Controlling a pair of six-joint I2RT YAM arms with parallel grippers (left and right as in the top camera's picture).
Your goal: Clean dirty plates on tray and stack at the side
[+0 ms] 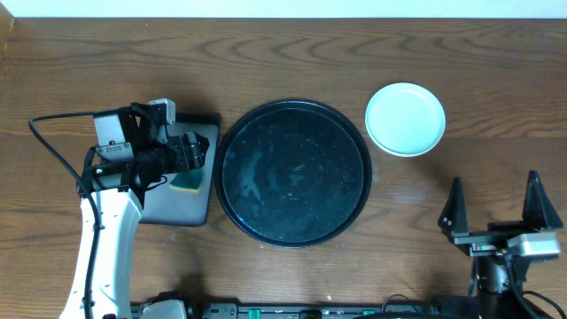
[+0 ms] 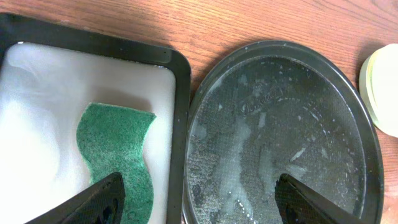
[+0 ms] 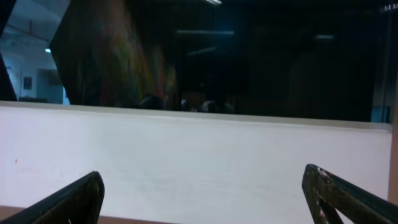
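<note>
The round black tray (image 1: 294,172) lies mid-table with no plate on it, only wet soapy streaks (image 2: 280,137). To its upper right, off the tray, sits a pale mint-blue plate (image 1: 406,119). A pale rim of the plates (image 2: 380,87) shows at the right edge of the left wrist view, and I cannot tell how many are stacked there. My left gripper (image 1: 200,152) (image 2: 200,180) stands open and empty, one finger over the green sponge (image 2: 118,155) and the other over the round tray. My right gripper (image 1: 494,180) (image 3: 202,177) is open and empty near the front right, facing the wall.
A smaller rectangular black tray (image 1: 211,190) (image 2: 180,118) with white foam holds the green sponge (image 1: 188,182), just left of the round tray. Bare wood table (image 1: 416,230) lies between the round tray and the right arm.
</note>
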